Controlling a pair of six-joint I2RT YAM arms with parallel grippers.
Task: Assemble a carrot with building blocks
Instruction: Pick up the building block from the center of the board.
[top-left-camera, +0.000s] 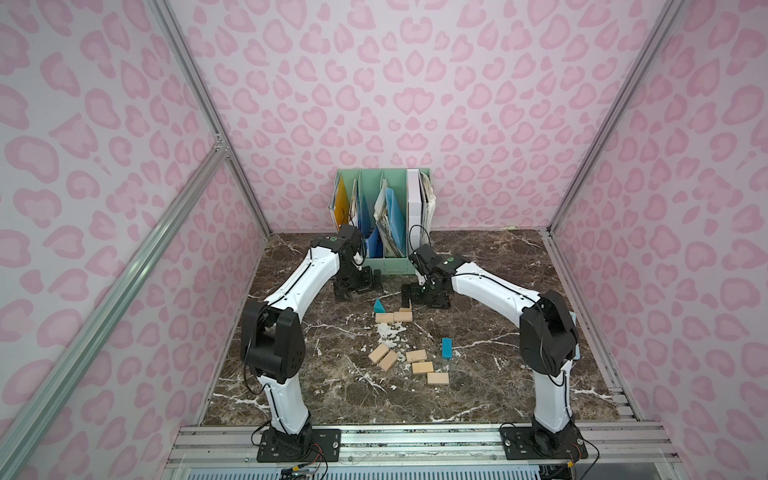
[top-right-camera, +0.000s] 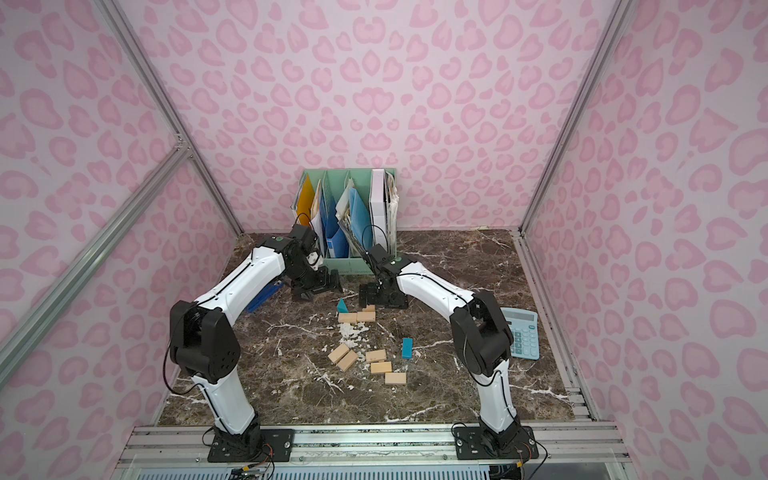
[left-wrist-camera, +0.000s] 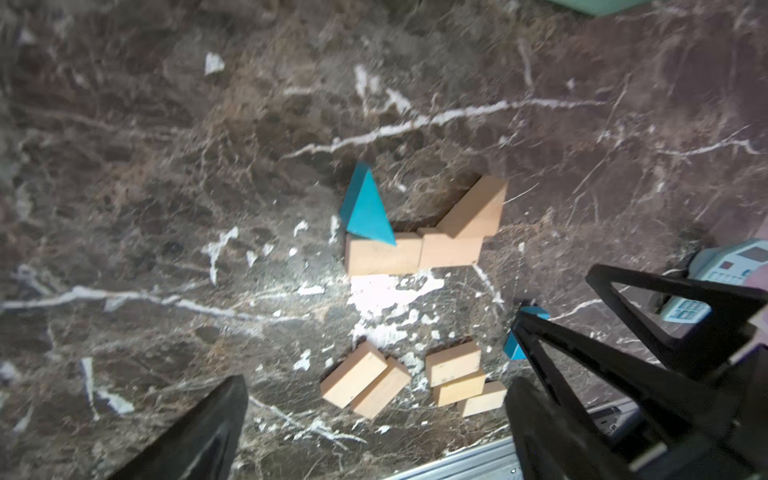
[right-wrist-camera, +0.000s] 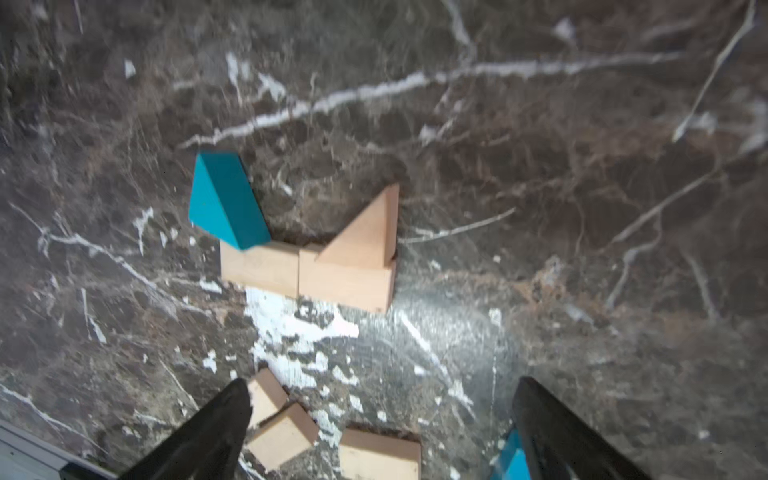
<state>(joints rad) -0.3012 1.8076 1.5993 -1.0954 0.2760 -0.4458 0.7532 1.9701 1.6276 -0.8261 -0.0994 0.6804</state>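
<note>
— How are the arms posed?
— Both are bent forward and inward over the marble table (top-left-camera: 498, 365), with the wrists turned down near its far side. The left gripper (top-left-camera: 359, 289) and the right gripper (top-left-camera: 419, 297) are seen with fingers spread wide, and nothing is held in either.
— Where is the carrot (top-left-camera: 384, 318) found?
— Just in front of the grippers. Only its top is laid: two tan rectangles (right-wrist-camera: 259, 268) touch side by side. The teal triangle (top-left-camera: 378, 306) and the tan triangle (right-wrist-camera: 365, 237) touch their far edge.
— And the other blocks?
— Five tan blocks (top-left-camera: 416, 355) are scattered nearer the arm bases, with the teal rectangular block (top-left-camera: 446, 348) apart on their right. White patches of the marble show between the two groups. A mint file organizer (top-left-camera: 390, 268) is stood behind the grippers. A calculator (top-right-camera: 523, 338) is partly hidden by the right arm.
</note>
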